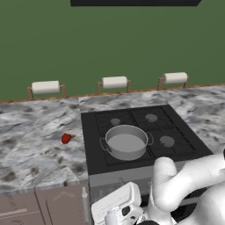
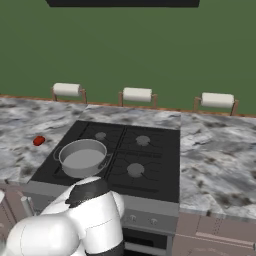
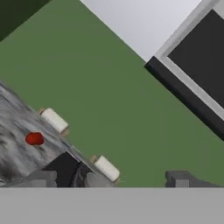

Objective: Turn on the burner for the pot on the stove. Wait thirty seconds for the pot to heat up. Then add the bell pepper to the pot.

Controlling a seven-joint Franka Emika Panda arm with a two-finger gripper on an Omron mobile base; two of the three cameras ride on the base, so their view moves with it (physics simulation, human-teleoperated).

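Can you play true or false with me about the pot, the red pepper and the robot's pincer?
1. The pot sits on the stove. True.
2. The bell pepper is inside the pot. False: it lies on the marble counter, left of the stove.
3. Three paper towel rolls stand along the green wall. True.
4. The pot stands on a back burner. False: it is on the front left burner.
5. The pincer is holding the bell pepper. False: its jaws are open and empty, and the pepper lies far off on the counter.
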